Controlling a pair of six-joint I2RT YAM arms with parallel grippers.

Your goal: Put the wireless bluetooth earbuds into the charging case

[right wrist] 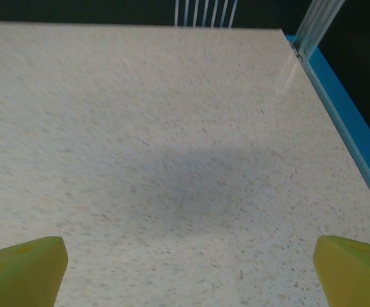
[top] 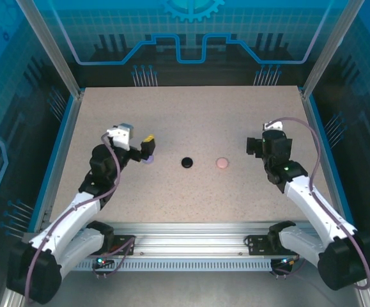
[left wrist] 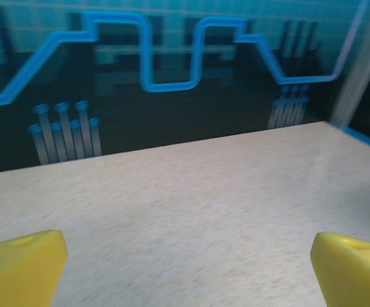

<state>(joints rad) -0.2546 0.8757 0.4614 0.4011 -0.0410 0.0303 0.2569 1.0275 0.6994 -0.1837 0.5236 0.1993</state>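
Two small round charging cases lie mid-table in the top view: a black case [top: 186, 162] and, to its right, a pale pink case [top: 221, 163]. A purple case [top: 148, 160] peeks out just beneath my left gripper [top: 147, 148], which hovers over it. In the left wrist view my left gripper [left wrist: 188, 268] is open, yellow fingertips [left wrist: 22, 265] far apart over bare table. My right gripper [top: 254, 146] sits right of the pink case, apart from it. Seen from the right wrist, this gripper [right wrist: 188, 268] is open too, nothing between its fingertips [right wrist: 351, 268]. The earbuds are out of view.
The speckled beige table [top: 191, 115] is ringed by a blue rim and aluminium posts [top: 312, 77]. The right wrist view has the table's right edge [right wrist: 338, 109] close by. A metal rail [top: 191, 240] runs along the near edge between the arm bases.
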